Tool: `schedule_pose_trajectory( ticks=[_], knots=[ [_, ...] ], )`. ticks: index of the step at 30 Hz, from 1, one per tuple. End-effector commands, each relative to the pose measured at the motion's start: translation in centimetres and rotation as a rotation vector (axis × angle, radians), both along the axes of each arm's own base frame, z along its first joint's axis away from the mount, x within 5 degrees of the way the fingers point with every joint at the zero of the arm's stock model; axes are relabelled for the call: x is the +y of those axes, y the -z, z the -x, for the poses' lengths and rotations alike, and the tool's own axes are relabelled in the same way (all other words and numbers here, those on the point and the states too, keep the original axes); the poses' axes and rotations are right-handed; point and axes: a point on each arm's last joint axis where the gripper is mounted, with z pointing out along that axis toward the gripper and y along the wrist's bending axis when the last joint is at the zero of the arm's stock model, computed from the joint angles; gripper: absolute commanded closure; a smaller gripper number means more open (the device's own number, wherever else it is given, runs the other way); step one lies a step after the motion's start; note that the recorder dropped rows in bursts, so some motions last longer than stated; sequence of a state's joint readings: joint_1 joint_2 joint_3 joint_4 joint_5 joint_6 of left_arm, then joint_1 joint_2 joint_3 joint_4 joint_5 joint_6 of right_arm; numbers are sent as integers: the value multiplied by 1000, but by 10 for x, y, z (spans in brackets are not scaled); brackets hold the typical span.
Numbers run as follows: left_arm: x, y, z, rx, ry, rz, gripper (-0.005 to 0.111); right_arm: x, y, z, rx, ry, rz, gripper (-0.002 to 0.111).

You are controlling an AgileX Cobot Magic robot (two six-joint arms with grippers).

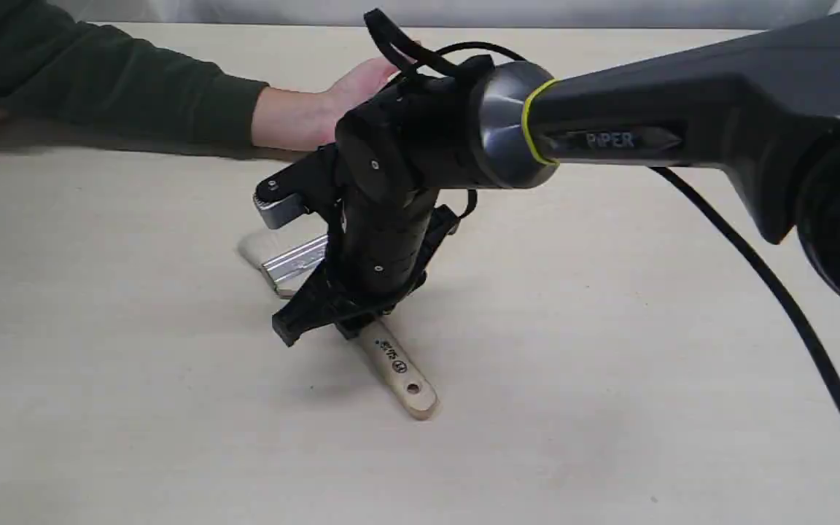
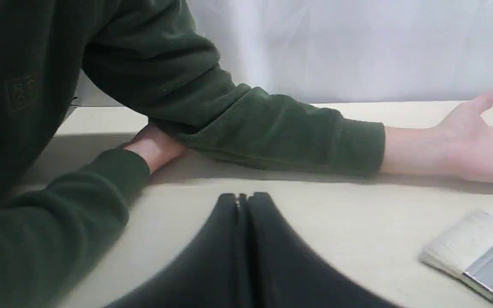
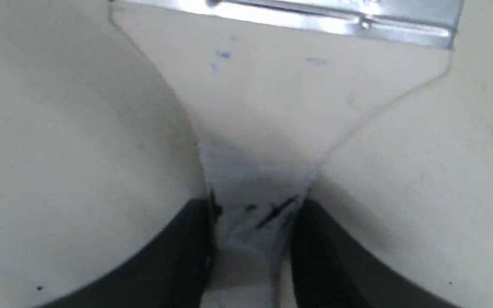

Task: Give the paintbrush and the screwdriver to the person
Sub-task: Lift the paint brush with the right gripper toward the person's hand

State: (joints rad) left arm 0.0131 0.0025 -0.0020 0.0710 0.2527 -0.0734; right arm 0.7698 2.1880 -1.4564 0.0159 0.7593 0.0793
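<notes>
The step in hand is judged to be the pickup of the paintbrush (image 1: 398, 364), which lies flat at the centre of the exterior view. The right gripper (image 1: 351, 321) stands over it, its fingers drawn in against either side of the wooden handle (image 3: 253, 239), just behind the ferrule (image 1: 296, 261).

The next move likely calls for a firm lift, then a carry toward the person's hand (image 1: 351, 91), open-palmed at the upper centre. The left gripper (image 2: 243, 201) is closed on nothing. The screwdriver shows in no view.

The table (image 1: 609, 364) is pale, matte and lightly speckled. A plain white backdrop (image 2: 357, 42) rises behind it.
</notes>
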Motion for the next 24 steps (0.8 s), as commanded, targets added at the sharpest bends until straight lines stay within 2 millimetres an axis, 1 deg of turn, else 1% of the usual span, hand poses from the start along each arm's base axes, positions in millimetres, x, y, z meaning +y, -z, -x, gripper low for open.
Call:
schedule_pose_trajectory(
  ticks=[1, 3, 4, 8, 11, 14, 17, 20, 24],
  knots=[
    [0, 0, 0, -6, 2, 3, 107, -3, 25, 2, 26, -43, 39, 84],
    [0, 0, 0, -4, 2, 3, 107, -2, 25, 2, 15, -49, 31, 98],
    [0, 0, 0, -4, 2, 3, 107, -1, 22, 1, 7, -52, 24, 103],
    [0, 0, 0, -4, 2, 3, 107, 1, 12, 1, -6, -64, -10, 104],
    [0, 0, 0, -4, 2, 3, 107, 3, -3, 2, -19, -65, -52, 104],
    [0, 0, 0, -4, 2, 3, 107, 4, -25, 3, -52, -79, -100, 104],
    [0, 0, 0, -4, 2, 3, 107, 3, -52, 3, -105, -82, -144, 104],
    [0, 0, 0, -4, 2, 3, 107, 0, -77, 3, -162, -89, -173, 104],
    [0, 0, 0, -4, 2, 3, 107, -4, -105, 2, -261, -100, -211, 104]
  ],
)
